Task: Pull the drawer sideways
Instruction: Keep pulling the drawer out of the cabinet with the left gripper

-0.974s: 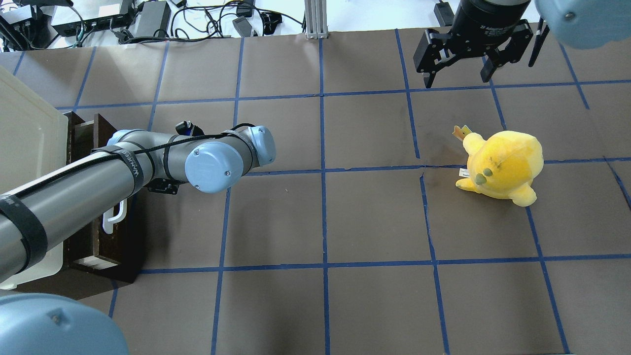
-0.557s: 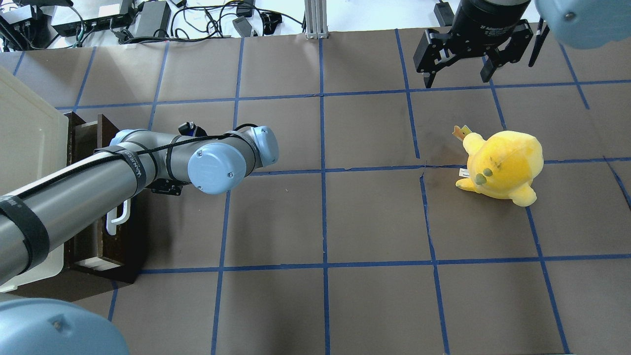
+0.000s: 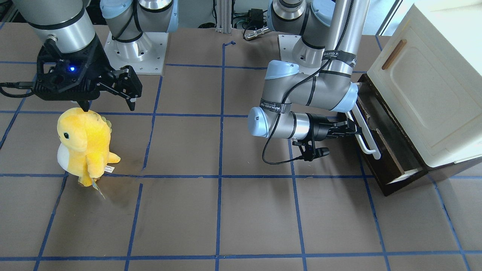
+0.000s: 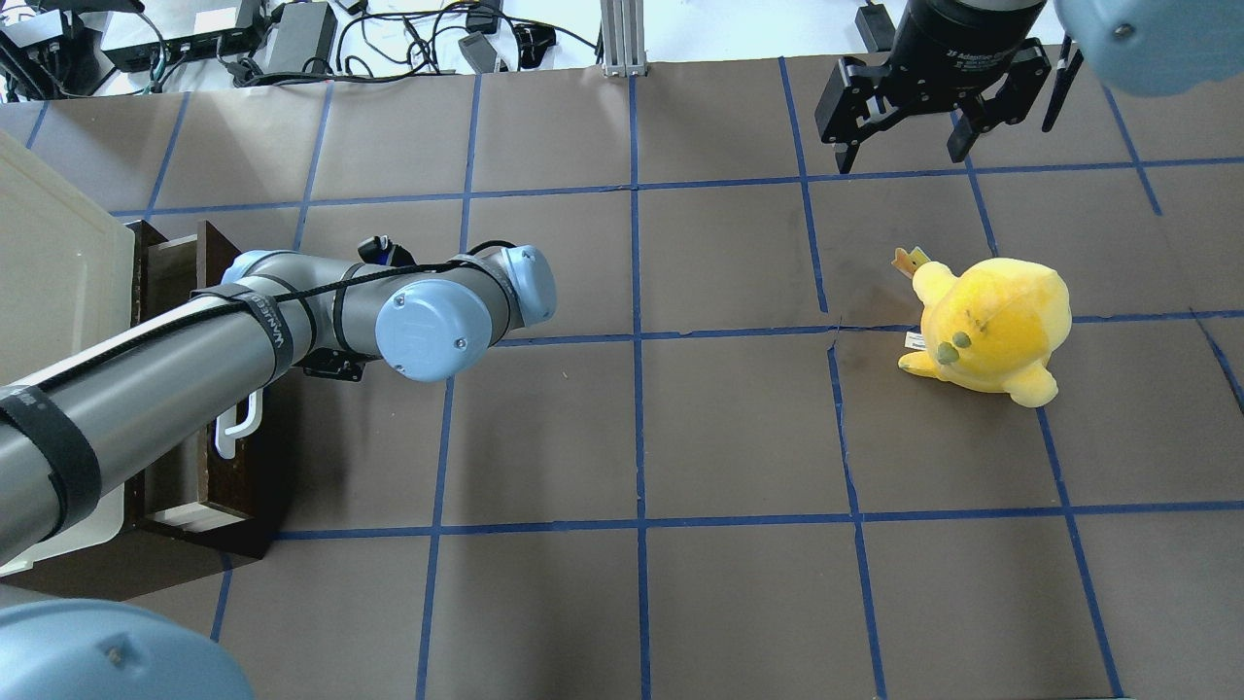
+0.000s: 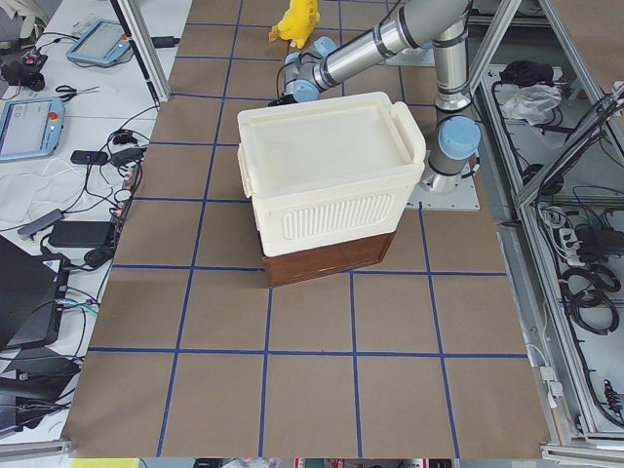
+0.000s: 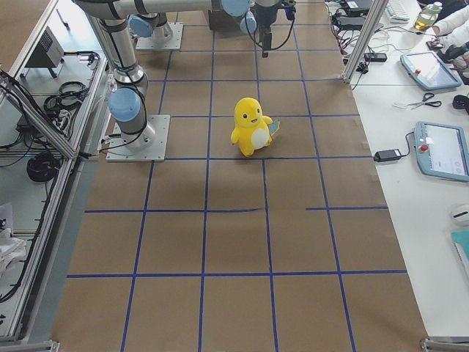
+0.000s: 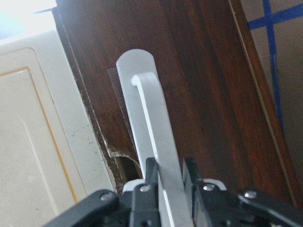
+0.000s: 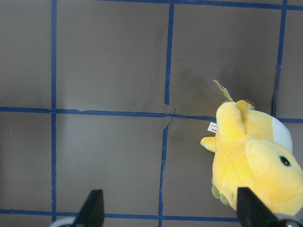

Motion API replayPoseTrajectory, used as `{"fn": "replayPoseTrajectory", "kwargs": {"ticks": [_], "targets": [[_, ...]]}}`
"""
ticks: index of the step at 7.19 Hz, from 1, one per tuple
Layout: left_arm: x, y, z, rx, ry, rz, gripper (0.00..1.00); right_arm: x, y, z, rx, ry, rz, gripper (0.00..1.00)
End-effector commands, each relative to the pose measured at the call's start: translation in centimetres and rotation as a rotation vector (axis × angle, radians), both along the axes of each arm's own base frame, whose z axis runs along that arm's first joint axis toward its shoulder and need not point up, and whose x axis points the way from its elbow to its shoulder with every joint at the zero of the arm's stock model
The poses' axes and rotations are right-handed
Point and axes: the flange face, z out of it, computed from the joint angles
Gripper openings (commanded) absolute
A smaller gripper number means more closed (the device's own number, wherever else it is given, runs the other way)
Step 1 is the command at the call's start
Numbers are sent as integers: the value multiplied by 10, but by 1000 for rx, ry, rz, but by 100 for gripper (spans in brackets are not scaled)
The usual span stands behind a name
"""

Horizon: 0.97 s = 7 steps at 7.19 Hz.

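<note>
The drawer is at about 9 o'clock on the table when you look from above. It sits under the cream cabinet and sticks out a little, so its pale inside shows. The left gripper is pinching the long white handle on the drawer's front. One black finger is on each side of the bar and both touch it. The right gripper hangs at about 1 o'clock with its fingers spread wide and nothing in them. A yellow plush toy stands at about 3 o'clock, near that gripper but not touching it.
</note>
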Motion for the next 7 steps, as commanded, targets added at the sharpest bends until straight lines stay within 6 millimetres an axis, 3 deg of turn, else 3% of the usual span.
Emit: {"fn": "replayPoseTrajectory", "kwargs": {"ticks": [1,7], "targets": [[-1,0,1,-1,0,-2,24,0,0,0,0,0,0,100],[-20,3,0,-8,0,-42,24,0,0,0,0,0,0,100]]}}
